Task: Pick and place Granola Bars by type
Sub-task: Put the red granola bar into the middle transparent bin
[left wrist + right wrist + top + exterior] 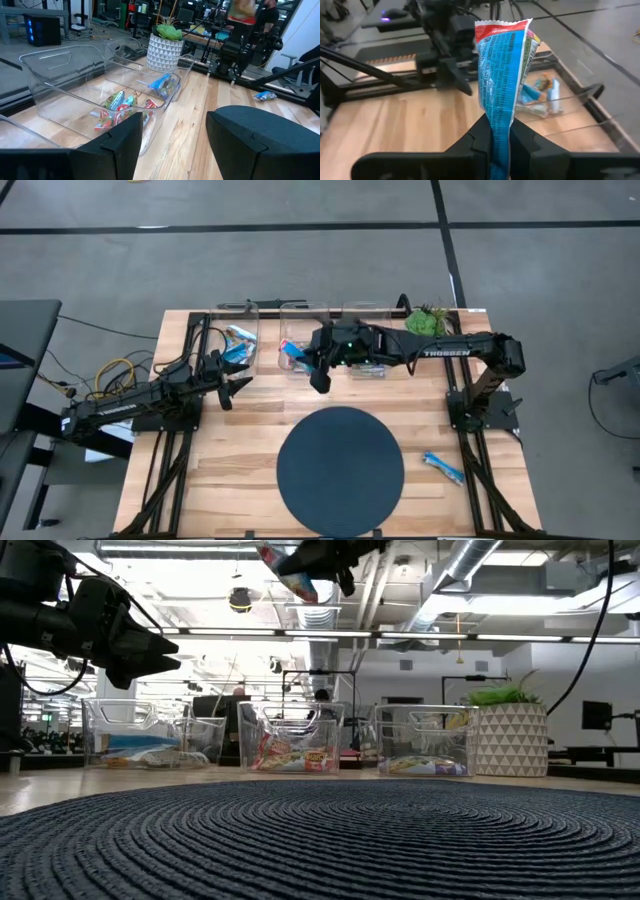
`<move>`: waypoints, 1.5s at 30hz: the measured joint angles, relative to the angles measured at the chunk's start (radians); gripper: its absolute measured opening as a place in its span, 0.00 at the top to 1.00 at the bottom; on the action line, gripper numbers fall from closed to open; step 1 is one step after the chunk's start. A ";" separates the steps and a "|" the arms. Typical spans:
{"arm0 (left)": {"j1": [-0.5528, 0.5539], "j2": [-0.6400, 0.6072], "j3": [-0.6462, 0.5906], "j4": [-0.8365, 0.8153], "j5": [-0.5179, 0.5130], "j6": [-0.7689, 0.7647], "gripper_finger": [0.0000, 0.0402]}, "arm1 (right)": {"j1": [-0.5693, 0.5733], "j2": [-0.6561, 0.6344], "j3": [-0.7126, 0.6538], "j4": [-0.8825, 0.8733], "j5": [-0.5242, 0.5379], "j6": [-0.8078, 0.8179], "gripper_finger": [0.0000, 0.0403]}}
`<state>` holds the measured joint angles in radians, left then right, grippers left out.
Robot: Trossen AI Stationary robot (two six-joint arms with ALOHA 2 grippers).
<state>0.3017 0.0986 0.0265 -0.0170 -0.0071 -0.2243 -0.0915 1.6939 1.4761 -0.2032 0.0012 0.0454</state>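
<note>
Wood-slat table [250,430] w/ a dark round woven mat [340,470] at its near-centre, grey floor around, open workshop w/ ducts and desks behind in low view. 3 clear plastic bins sit in a row along the far edge: left bin [150,735], middle bin [292,737], right bin [425,740], w/ 1 potted plant [427,320] in a white patterned pot just right of them. Granola bars: exact count in the bins can't be told; left bin holds a few blue-wrapped ones [238,345], middle bin several red/green/orange ones [290,755], right bin a few pale multicoloured ones [420,766]. 1 loose blue bar [442,468] lies on the table, near-right of the mat, apart from it. 1 more, the held bar [502,85], blue wrapper w/ red top edge, is up in the air over the middle bin area. Right gripper [497,137] has its fingers pinched tight on that bar's lower end, bar sticking upright out of them; arm reaches in from the right, well above the table. Left gripper [235,385] hovers near the left bin, on its near side, fingers [250,130] set apart w/ nothing between them, touching nothing.
</note>
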 joint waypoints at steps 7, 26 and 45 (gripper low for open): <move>0.000 0.000 0.000 0.000 0.000 -0.001 0.47 | -0.060 0.003 0.000 -0.053 -0.002 -0.123 0.93; 0.000 0.000 0.000 0.004 0.000 0.000 0.47 | -0.200 0.029 0.001 -0.135 0.136 -0.617 0.93; 0.000 0.000 0.000 0.004 -0.001 -0.002 0.47 | -0.204 0.223 0.174 -0.324 0.133 -0.622 0.93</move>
<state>0.3016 0.0985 0.0265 -0.0126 -0.0083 -0.2264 -0.2953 1.9170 1.6503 -0.5277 0.1341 -0.5768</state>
